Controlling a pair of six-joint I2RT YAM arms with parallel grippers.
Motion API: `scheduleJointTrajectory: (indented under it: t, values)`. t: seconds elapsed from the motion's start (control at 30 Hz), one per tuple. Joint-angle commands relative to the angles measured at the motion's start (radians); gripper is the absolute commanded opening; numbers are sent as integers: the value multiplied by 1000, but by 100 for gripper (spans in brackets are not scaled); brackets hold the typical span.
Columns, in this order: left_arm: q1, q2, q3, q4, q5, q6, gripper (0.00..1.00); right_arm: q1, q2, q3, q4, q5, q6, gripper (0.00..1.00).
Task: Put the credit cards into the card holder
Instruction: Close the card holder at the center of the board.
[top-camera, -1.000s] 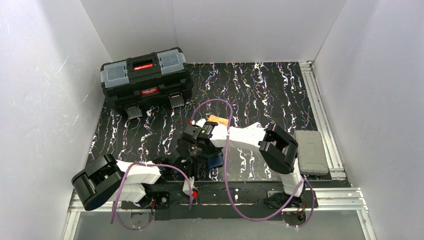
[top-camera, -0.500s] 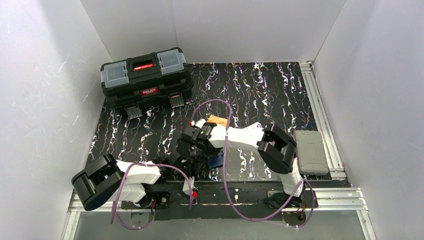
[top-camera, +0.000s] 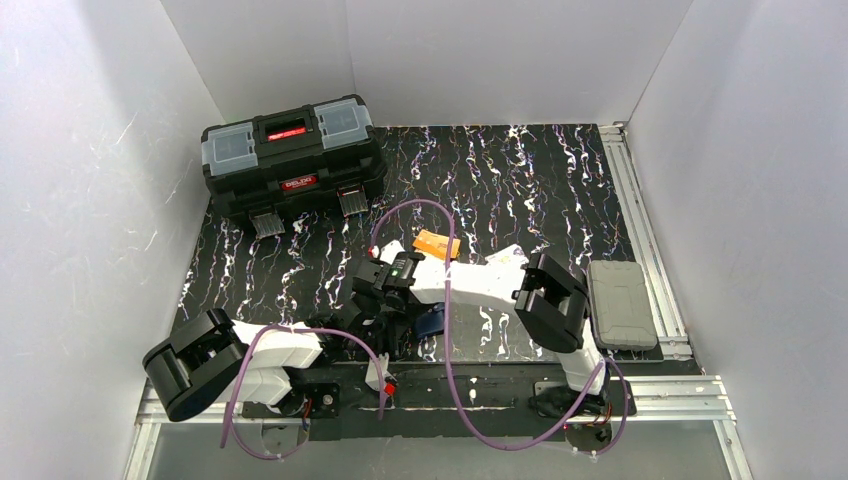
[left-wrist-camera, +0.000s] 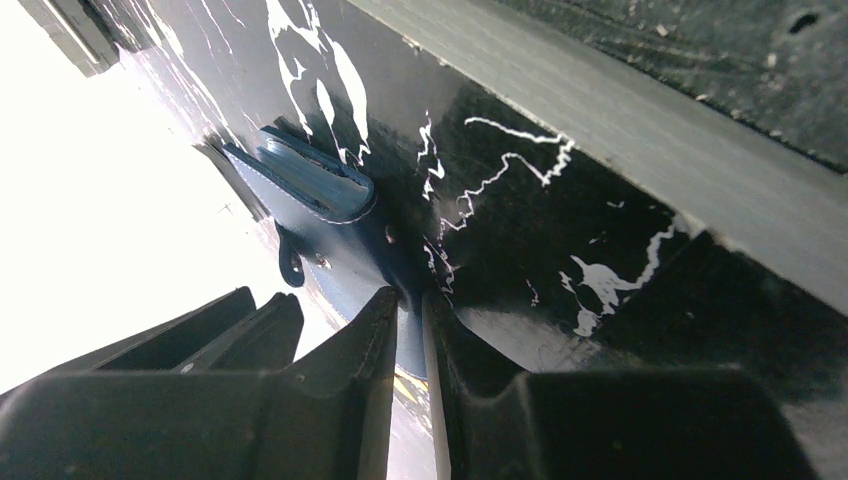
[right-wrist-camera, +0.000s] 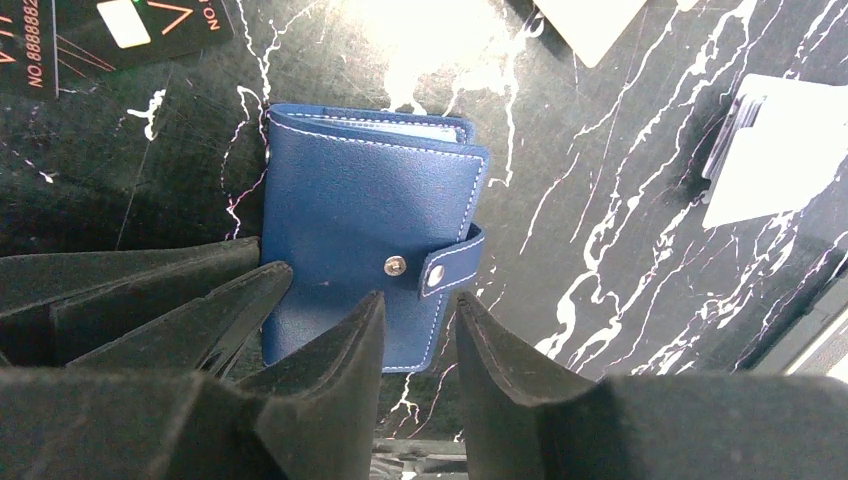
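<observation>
Navy card holder (right-wrist-camera: 370, 230), unsnapped, edge pinched by the nearly closed left gripper (left-wrist-camera: 410, 298). Above it the right gripper (right-wrist-camera: 418, 300) hovers part-open, empty; tugging the tab (right-wrist-camera: 450, 265) may yank it loose.

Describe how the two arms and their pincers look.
Both are built alike: the left arm and right arm have white links joined by bulky, rounded black joints. A thin purple cable loops along each. A small red light shows near the right wrist. The left pincer and right pincer each have two matte black, wedge-shaped fingers tapering to tips.
</observation>
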Motion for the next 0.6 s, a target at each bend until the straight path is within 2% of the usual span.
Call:
scheduleJointTrajectory:
  t: [0.0,0.13,0.37,0.57]
  values:
    - [-10,36,-45,-255,4,135,16,1,33,32,-20,15,-8,40]
    - [-11,36,-41,-255,6,135,16,1,54,30,-21,2,-12,40]
    - [-13,39,-41,-254,10,133,16,-1,45,20,-14,19,-6,33]
    - [-16,40,-39,-254,10,130,16,-7,42,13,-13,17,-2,19]
